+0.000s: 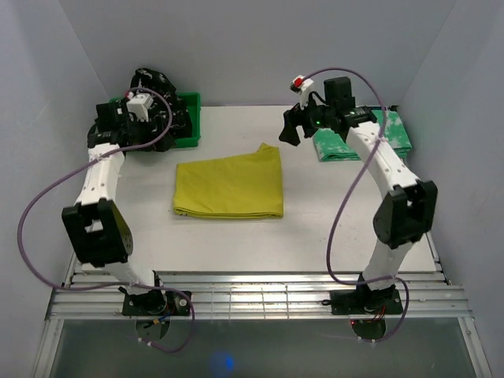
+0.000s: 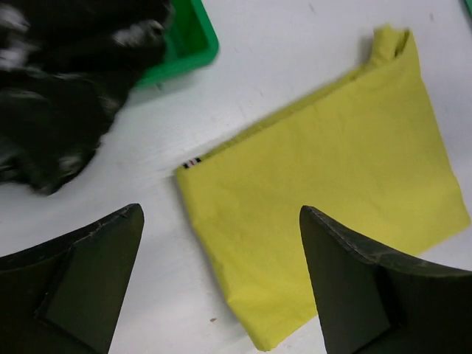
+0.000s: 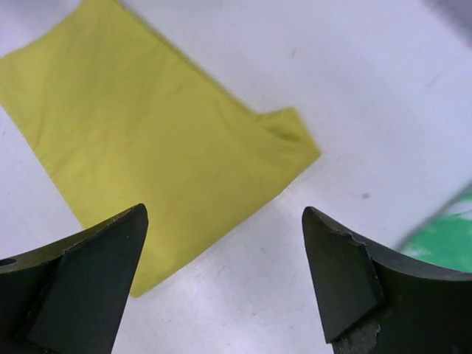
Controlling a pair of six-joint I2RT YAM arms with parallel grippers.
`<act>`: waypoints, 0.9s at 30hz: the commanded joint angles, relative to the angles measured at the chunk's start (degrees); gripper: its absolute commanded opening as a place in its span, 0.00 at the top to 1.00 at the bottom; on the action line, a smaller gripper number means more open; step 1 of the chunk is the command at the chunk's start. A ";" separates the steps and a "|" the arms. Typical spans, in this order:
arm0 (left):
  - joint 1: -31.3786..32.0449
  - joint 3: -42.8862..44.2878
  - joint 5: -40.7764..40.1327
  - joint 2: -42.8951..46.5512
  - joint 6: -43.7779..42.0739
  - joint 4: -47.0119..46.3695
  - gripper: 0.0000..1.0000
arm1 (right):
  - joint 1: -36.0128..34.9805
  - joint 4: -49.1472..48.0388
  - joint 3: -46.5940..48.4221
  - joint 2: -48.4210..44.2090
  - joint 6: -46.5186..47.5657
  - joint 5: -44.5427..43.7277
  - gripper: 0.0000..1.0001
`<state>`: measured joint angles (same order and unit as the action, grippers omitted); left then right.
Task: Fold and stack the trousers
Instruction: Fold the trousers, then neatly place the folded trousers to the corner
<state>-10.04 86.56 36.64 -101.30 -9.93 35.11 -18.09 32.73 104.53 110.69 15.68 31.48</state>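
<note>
From above: shows the yellow pair (image 1: 228, 187) folded into a flat rectangle at the middle of the table (image 1: 236, 244), one far corner sticking up. Shows the mottled pair (image 1: 364, 135) folded at the far right, partly hidden by the right arm. Shows the black pair (image 1: 153, 83) heaped in and over the bin (image 1: 191, 118) at the far left. Puts the right gripper (image 1: 289, 130) above the table near the raised corner of the yellow pair, between it and the mottled pair, jaws apart.

Left wrist: finds the left gripper (image 2: 221, 214) wide open, holding nothing, above bare table and the near corner of the yellow pair. Catches a small striped tag (image 2: 192, 162) on that corner. Shows the black pair at upper left, spilling from the bin onto the table, apart from the yellow cloth.

Right wrist: confirms the right gripper spread wide and empty, clear of all cloth. Shows the yellow pair at upper left with its upturned corner, and a blurred edge of the mottled pair at the right, apart from the yellow.
</note>
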 commanded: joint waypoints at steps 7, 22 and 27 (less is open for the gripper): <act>-0.42 -14.31 -8.34 20.52 -4.39 0.21 0.03 | 0.16 -2.37 -20.16 -19.13 -0.38 -10.94 0.08; -0.50 -34.88 -7.47 26.50 19.16 -3.91 0.13 | -1.07 -10.48 -42.30 -12.18 -34.48 2.79 0.01; -0.59 -35.94 -8.34 26.24 19.25 -4.88 0.13 | -4.06 -19.44 -43.10 -8.66 -43.00 1.92 0.06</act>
<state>-10.44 51.40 27.64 -77.38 7.60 31.77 -20.32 22.11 61.69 100.60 -19.40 31.75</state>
